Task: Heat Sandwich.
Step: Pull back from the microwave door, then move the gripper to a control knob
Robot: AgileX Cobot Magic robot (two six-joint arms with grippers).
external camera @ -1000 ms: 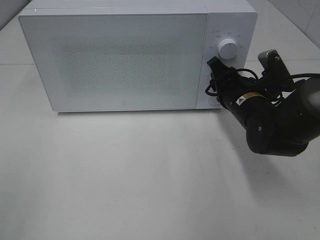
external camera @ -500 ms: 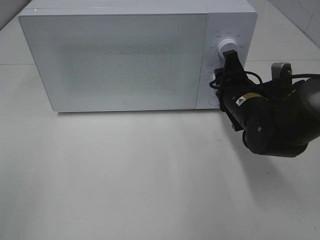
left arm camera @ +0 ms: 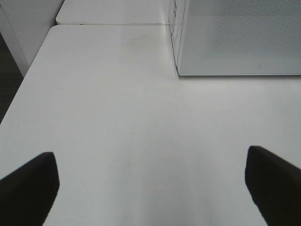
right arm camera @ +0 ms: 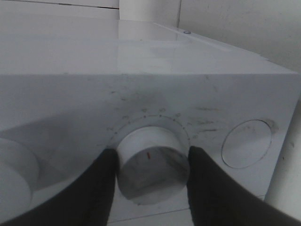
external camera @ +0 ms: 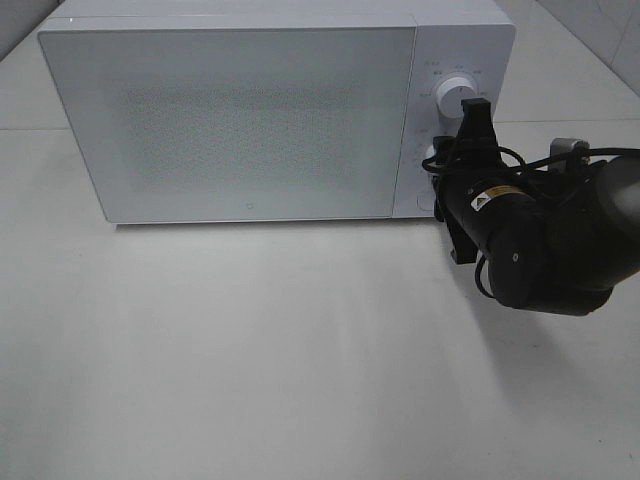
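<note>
2 pincers: the right pincer is clamped on the lower dial of the microwave, the left pincer is wide apart over the worktop. No sandwich is in view; the door is shut. If the fingers slip on the smooth dial, it won't turn.

Broad plain white tabletop, a white microwave standing on it toward the far side, door closed, upper dial and lower dial on its right-hand panel, faint seam line crossing the tabletop beside it
</note>
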